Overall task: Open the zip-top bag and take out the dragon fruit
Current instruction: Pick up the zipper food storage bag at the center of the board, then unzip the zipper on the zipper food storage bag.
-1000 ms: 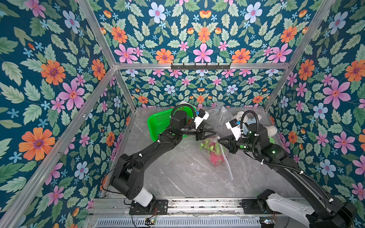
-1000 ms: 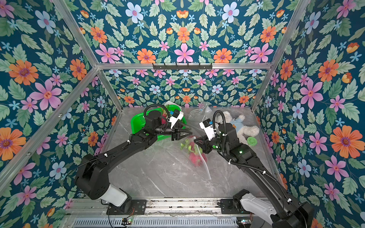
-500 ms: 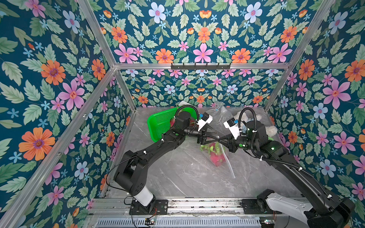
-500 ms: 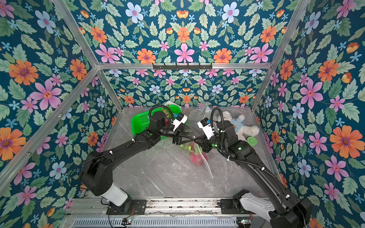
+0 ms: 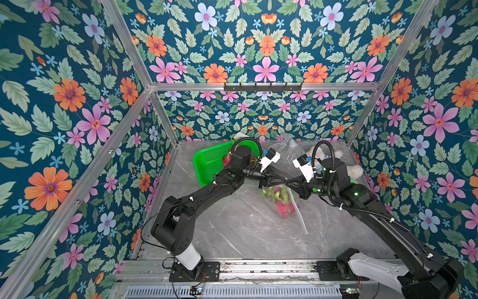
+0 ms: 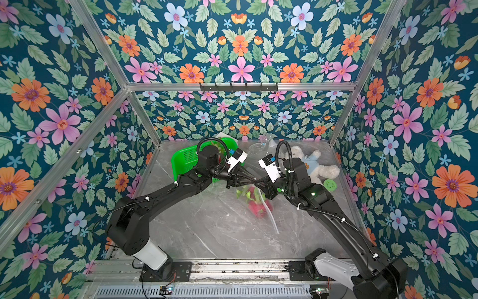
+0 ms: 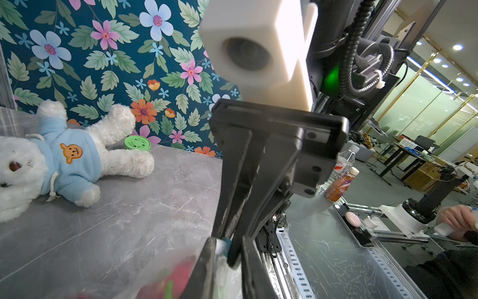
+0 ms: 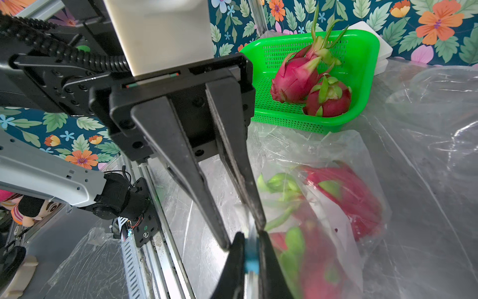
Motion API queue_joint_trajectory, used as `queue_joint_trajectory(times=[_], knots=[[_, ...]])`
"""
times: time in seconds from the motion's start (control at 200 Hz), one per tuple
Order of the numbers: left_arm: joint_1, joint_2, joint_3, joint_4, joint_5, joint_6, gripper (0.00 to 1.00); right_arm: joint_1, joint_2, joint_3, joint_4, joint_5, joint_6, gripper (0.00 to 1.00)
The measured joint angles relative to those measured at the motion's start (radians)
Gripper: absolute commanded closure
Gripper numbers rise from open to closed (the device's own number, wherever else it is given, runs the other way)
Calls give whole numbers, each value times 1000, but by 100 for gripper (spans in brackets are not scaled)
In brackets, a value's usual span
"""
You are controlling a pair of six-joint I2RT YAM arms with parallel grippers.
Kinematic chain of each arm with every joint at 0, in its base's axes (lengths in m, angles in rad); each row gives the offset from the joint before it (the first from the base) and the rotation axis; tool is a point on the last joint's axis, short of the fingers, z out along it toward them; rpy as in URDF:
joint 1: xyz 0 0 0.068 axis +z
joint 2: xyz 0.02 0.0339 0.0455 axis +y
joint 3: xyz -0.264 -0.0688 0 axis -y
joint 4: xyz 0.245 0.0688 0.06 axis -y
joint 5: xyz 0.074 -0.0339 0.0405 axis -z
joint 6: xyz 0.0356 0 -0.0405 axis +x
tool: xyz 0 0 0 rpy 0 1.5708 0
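Closing from spread, the left end effector (image 5: 283,180) apparently joins the right end effector (image 5: 291,183) pinching the zip-top bag (image 5: 284,204) mouth for opening.

The walls (image 5: 77,108) are dark teal, patterned with pink, orange and pale-blue flowers and green leaves. The worktop (image 5: 232,227) is grey marble with white veins. The basket (image 5: 207,163) is bright green with a grid of fine holes. Dragon fruit (image 8: 297,77) are magenta with green-tipped scales, both in the basket and inside the clear bag (image 8: 336,150), whose tab (image 8: 251,259) is blue. The bear (image 7: 116,129) is white in a pale-blue hoodie (image 7: 77,176) with an orange face patch (image 7: 71,152); the lid (image 7: 137,143) beside it is green. The arms (image 5: 207,191) are black, with white camera housings (image 5: 270,158) and white bases (image 5: 190,257).
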Motion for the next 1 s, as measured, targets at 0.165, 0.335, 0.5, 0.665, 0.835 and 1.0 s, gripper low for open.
queue_joint_trajectory(times=[0.165,0.335,0.5,0.665,0.835,1.0], knots=[[0,0,3,-1,-18,0,95,4,2,-3,-1,-6,0,100],[-2,0,8,-5,-21,-4,100,1,2,-4,1,-13,0,100],[-2,0,8,-16,-22,-4,100,1,2,-6,1,-13,0,100],[0,-28,2,-52,-66,23,100,2,-11,-25,26,-15,20,99],[3,-54,-12,-57,-110,35,100,3,-55,-80,93,-16,54,99],[6,-66,-34,-20,-140,26,100,1,-78,-122,143,-19,92,99]])
